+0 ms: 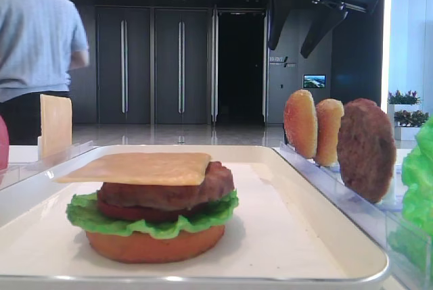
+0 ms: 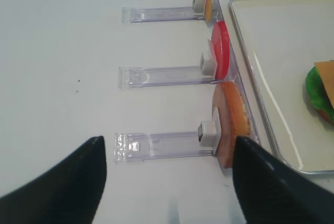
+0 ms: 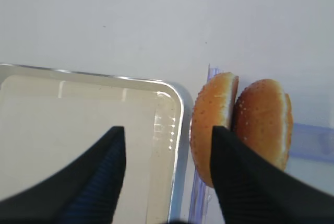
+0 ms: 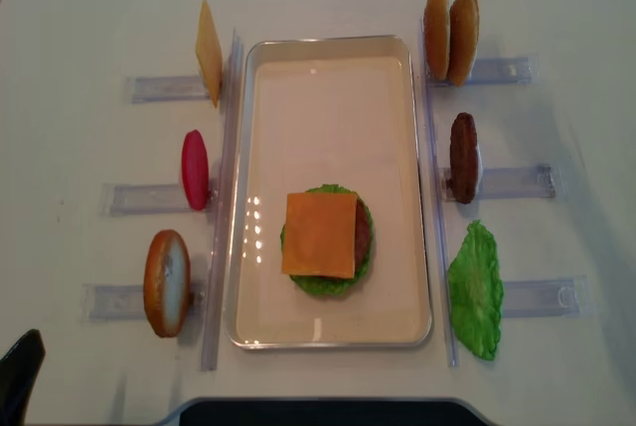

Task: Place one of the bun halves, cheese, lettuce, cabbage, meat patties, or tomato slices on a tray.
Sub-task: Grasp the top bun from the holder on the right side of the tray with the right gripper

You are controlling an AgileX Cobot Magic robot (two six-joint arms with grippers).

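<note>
The stacked burger sits nearest the low front camera: a slice of cheese point(image 1: 142, 167) on a meat patty point(image 1: 169, 188), over a tomato slice and lettuce point(image 1: 152, 217) on the flat bottom bun, all on the white tray point(image 4: 333, 327). By the look of it only a domed top is missing (so the next piece is probably one of the bun halves). The spare ingredients stand on edge in clear racks along both long sides of the tray, likely so that a pincer can straddle each from above. On the far right, two bun halves point(image 4: 449, 37) stand upright and touching in their rack point(image 3: 313, 141), just beside the tray's corner. The right gripper point(image 3: 167, 153) hangs above that corner, jaws well apart and empty, one finger over the tray, the other over the nearer bun. The left gripper point(image 2: 169, 156) hovers over the near-left rack, spread wide, holding nothing
</note>
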